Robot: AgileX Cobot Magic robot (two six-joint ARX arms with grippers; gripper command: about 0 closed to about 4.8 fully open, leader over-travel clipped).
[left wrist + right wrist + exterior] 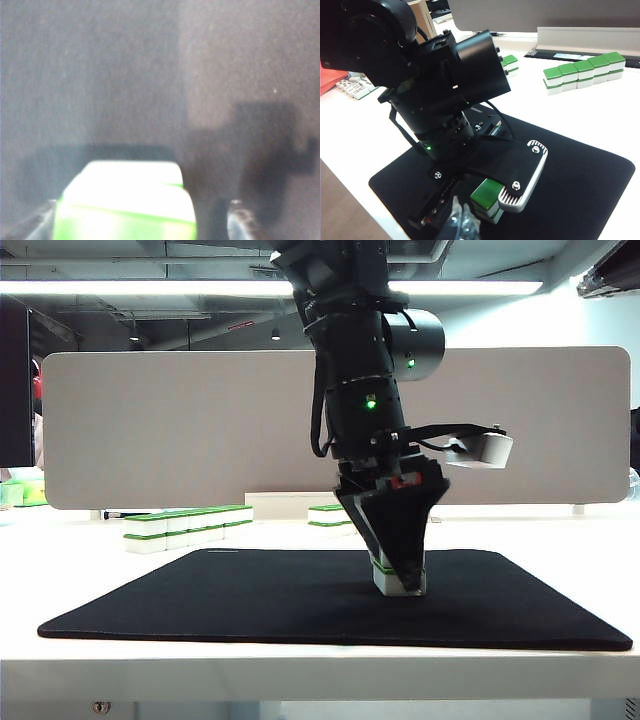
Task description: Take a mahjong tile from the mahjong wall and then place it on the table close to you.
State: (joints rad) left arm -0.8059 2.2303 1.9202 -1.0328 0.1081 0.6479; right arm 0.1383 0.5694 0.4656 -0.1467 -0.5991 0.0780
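The left gripper [398,575] points straight down at the middle of the black mat [200,605] on the white table [560,535], with a green-topped mahjong tile [398,580] between its fingers, the tile's base resting on a second tile that stands on the mat. In the left wrist view the tile [125,205] fills the lower part of a blurred picture, and there seems to be a dark gap between it and each fingertip, so the jaws look spread rather than pinching, though the blur leaves some doubt. The right wrist view shows the tile [487,197] beside one ribbed metal finger pad [522,182]. In that view the two tiles can be seen stacked. The mahjong wall [185,525], two tiles high, stands behind the mat to the left, well apart from the gripper, with a shorter piece [330,517] further right. The right gripper itself is only partly in view, at the top right corner of the exterior view; its camera looks on from the side. The risk from here, as I judge it: if a finger drags on the tile as the arm lifts, the tile could tip over or slide across the mat. No containers are in sight, so nothing is held in one.
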